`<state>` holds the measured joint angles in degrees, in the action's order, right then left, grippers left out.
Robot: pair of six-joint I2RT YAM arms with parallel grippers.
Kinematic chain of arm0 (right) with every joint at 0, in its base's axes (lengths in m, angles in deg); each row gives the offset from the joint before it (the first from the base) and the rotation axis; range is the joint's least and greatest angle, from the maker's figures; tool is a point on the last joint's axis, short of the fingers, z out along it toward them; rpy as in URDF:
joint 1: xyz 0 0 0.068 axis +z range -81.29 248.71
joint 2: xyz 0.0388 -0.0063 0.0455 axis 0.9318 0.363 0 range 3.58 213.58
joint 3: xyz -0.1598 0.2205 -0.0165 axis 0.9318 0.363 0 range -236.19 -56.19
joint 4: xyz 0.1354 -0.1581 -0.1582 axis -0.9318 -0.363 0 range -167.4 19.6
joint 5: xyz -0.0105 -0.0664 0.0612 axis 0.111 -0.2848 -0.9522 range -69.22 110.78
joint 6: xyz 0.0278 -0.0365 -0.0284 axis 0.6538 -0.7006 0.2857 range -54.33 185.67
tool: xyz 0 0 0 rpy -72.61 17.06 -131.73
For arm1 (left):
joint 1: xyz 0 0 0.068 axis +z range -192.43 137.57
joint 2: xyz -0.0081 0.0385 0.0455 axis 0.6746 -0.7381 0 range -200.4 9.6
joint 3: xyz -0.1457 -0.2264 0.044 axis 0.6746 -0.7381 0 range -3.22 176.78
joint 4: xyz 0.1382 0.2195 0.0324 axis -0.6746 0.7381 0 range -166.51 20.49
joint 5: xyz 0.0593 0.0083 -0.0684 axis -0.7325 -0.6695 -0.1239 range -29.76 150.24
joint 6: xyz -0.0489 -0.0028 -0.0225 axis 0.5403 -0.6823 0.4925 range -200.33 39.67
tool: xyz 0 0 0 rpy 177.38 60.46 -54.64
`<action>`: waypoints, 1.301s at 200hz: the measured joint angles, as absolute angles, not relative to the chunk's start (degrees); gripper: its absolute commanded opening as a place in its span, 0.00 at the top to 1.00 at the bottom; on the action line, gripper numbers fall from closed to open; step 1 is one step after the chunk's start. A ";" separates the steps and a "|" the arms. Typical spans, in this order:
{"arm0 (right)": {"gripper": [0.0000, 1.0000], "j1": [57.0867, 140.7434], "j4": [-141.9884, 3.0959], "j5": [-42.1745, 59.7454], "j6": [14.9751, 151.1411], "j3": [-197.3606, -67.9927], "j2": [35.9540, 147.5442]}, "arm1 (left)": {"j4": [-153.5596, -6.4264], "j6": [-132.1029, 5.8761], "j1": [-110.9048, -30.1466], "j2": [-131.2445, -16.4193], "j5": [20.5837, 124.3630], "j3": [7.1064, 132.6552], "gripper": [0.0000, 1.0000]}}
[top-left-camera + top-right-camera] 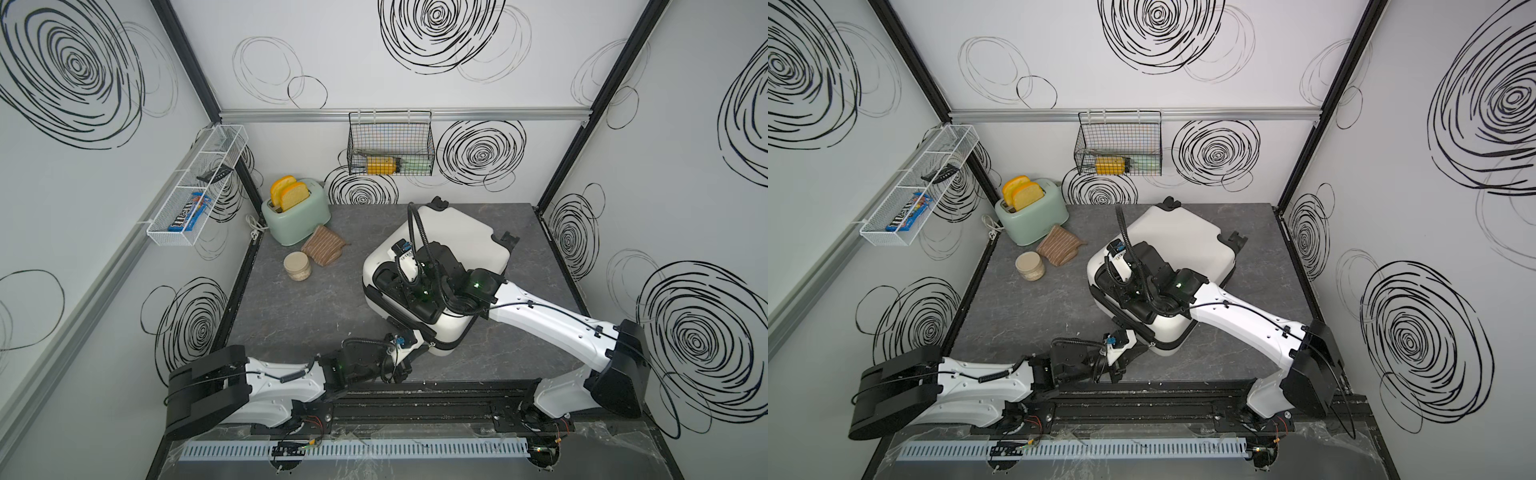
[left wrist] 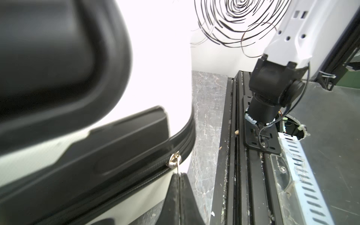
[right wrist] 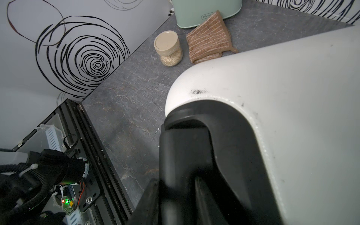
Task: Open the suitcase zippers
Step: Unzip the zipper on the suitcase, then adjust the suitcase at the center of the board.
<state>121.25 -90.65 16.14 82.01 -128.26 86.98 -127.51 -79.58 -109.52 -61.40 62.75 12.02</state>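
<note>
1. Suitcase (image 1: 457, 237): white hard shell, lying flat on the table (image 1: 299, 316) toward the robot's right. Its near corner is close to the arm rail (image 1: 415, 399). Toaster (image 1: 297, 216) and jar (image 1: 297, 267) are close together, far left.
2. Zippers (image 2: 184, 134): black band round the seam btw. the shell halves. The silver pull (image 2: 174, 160) sits at the near corner.
3. L gripper (image 2: 179, 176): pinched together on the pull's thin tab.
4. R gripper (image 1: 395, 284): on the case's handle end. It is black on black, but it clamps the handle.
5. Handling (est.): the shell is stiff and smooth, prob. light, so it will skid unless braced at the handle end. The tab is small, slick metal. Pinch it deep and pull along the band, as the slider may bind at the corner curve.
</note>
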 measured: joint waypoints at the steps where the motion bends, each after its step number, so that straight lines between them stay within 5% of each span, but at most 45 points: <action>1: 1.00 121.25 -90.60 16.18 82.03 -128.24 86.98 | -127.58 -79.56 -109.56 -61.47 62.70 12.04 0.95; 55: 1.00 120.42 -88.92 18.52 82.34 -125.16 88.03 | -132.56 -79.27 -112.93 -63.83 62.48 15.63 0.88; 120: 1.00 118.95 -86.84 14.41 72.83 -122.84 86.72 | -124.94 -80.19 -112.23 -59.18 59.64 15.76 0.47; 209: 1.00 116.55 -90.19 3.03 42.93 -121.09 82.43 | -97.77 -81.42 -111.64 -39.00 56.30 18.08 0.41; 244: 0.55 117.12 -90.23 2.39 38.28 -121.05 81.78 | -85.26 -85.83 -111.35 -37.08 56.45 24.33 0.31; 260: 0.45 117.12 -89.31 4.07 39.04 -119.84 79.09 | -79.56 -88.48 -110.02 -37.32 57.61 28.85 0.29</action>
